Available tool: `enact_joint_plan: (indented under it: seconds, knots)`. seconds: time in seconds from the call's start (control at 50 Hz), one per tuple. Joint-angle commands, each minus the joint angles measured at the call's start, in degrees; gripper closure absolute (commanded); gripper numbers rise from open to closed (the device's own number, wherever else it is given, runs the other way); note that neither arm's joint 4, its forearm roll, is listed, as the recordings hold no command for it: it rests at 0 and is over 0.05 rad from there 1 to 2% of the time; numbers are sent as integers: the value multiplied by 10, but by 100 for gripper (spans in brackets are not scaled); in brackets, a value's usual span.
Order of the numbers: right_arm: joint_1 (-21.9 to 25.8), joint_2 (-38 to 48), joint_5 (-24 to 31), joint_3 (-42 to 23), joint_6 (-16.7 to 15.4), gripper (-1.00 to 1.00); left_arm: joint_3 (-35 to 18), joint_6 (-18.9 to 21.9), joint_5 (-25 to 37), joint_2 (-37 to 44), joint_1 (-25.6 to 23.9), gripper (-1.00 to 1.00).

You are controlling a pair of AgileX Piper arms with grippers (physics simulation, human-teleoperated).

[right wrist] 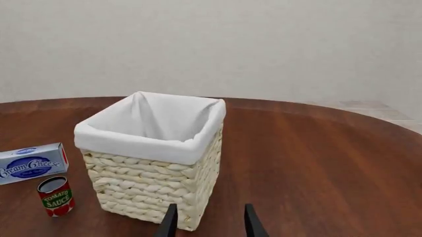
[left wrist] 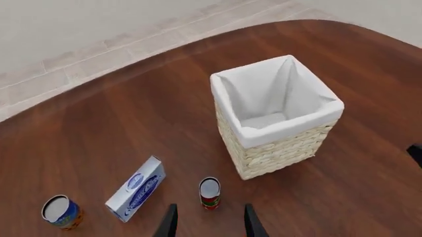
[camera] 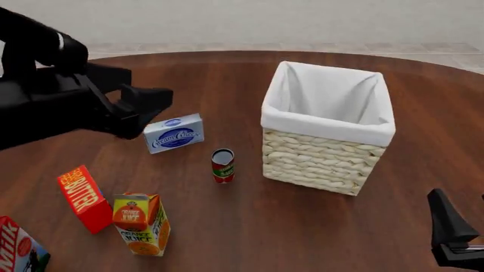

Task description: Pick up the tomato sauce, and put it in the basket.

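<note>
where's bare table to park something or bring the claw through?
Free: the wide strip right of and behind the basket out to the table edge, plus near-centre wood in front of the tomato sauce. Crowded: front-left, with the red carton, juice carton, milk carton; cream cheese box sits behind the can.

I work at a round table (camera: 226,79) of dark reddish-brown wood with a smooth, faintly glossy top. Its curved far edge shows in all 3 views. Beyond that edge lies a floor (left wrist: 99,59) of pale beige tiles with thin grout lines. Behind the floor stands a plain off-white wall (right wrist: 211,44). The light is soft and even, casting only faint shadows.
</note>
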Motion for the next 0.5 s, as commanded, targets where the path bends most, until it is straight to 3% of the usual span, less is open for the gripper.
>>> enact_joint_plan:
  seconds: [0.02, 0.2, 0.5]
  knots:
    - [0, 0, -1, 0, 0, -100, -35, 31, 7, 47, -18, -100]
    - [0, 1, -2, 0, 0, -100, -59, 49, 19, 94, -30, -100]
    - [1, 1, -2, 0, 0, -100, -92, 28, 54, 176, -25, -100]
